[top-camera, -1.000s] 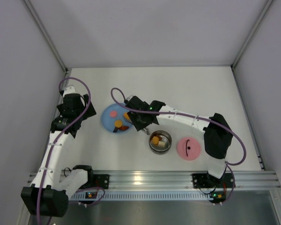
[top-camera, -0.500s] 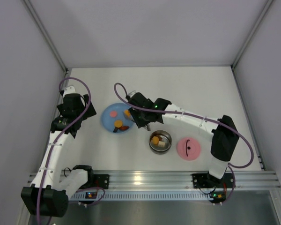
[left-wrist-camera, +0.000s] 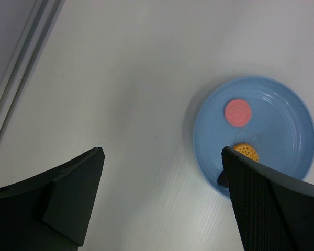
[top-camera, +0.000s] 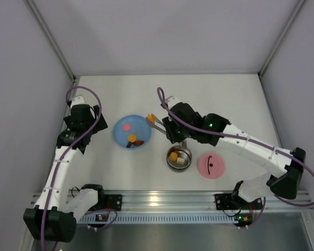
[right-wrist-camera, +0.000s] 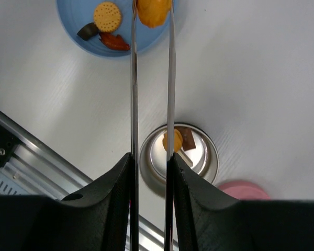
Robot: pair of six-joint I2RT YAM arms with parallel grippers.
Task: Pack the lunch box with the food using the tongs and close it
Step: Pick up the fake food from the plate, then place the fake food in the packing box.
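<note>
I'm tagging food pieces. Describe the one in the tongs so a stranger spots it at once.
Find the blue plate left of the steel bowl. At the plate's right rim, the tongs pinch a rounded orange piece between their tips. It alone is gripped; the others lie on the plate or in the bowl.

In your right wrist view, the top edge cuts off the blue plate and the orange piece pinched in the tongs. The tongs' joined end sticks out past the right gripper, whose finger covers most of the pink lid. In your left wrist view, a finger of the left gripper hides part of the yellow cracker and nearly all of a dark piece. From above, the pieces inside the lunch box are too small to name.
</note>
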